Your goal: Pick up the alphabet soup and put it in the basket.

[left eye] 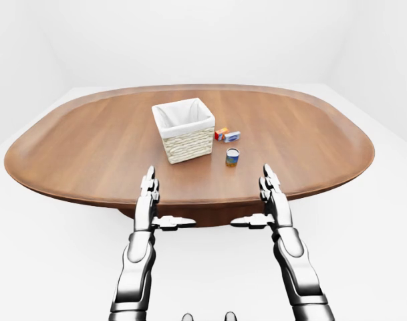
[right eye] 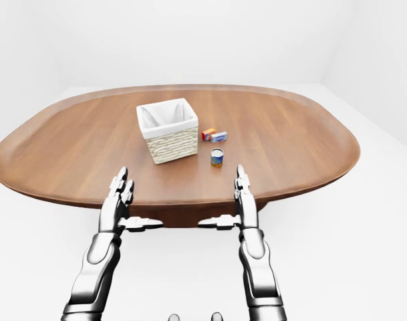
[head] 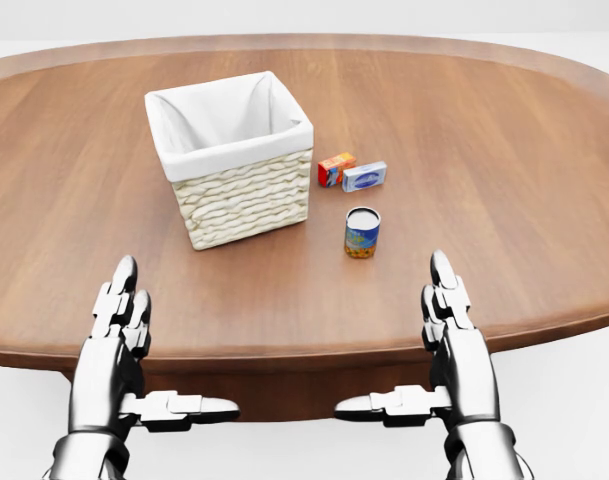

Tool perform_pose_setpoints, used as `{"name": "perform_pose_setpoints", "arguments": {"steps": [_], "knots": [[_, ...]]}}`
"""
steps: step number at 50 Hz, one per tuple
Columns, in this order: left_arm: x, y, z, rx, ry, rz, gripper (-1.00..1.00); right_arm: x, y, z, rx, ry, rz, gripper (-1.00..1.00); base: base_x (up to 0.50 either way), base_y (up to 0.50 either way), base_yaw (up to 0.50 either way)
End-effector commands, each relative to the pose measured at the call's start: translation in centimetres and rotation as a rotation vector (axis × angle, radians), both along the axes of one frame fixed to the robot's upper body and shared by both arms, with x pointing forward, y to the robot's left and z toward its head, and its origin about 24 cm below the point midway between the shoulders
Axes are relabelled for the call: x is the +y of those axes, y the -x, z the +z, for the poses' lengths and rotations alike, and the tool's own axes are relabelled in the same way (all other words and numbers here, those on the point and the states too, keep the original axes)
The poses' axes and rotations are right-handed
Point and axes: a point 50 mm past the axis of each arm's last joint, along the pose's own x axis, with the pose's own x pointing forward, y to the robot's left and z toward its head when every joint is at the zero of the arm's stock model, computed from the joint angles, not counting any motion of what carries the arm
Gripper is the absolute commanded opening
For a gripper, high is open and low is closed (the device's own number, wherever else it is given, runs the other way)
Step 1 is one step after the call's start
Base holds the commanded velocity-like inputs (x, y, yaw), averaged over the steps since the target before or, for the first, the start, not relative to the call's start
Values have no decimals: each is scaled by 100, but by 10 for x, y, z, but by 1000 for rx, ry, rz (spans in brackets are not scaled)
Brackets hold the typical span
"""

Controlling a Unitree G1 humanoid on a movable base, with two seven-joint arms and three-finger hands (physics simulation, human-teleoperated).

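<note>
Round alphabet soup [head: 362, 232] tin, square woven basket [head: 234, 160], oval wooden table [head: 504, 200]

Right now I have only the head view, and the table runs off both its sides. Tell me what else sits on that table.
Observer: Nothing more. The left-eye view shows the whole oval table, which carries only the basket, the alphabet soup and two small boxes.
Operator: Describe my forearms; they're cut off here.
Observer: Both rise from that view's bottom edge, well apart, to the open left hand and right hand.
Operator: Report the surroundings.
Observer: White floor to either side of the table, and white walls beyond its far rim.
</note>
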Motion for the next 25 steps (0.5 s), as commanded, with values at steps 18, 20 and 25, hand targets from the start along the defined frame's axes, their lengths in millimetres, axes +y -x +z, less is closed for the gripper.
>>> {"name": "perform_pose_setpoints", "arguments": {"steps": [18, 20, 25], "knots": [[18, 8, 17, -41, 4, 36, 100, -1, -1, -6, 55, 21, 22, 100, 7, 0, 0], [19, 10, 21, -51, 3, 44, 100, -1, -1, -6, 54, 15, 27, 100, 26, 0, 0], [26, 21, 37, -109, 7, 66, 100, -2, -1, -6, 55, 11, 28, 100, 29, 0, 0]]}}
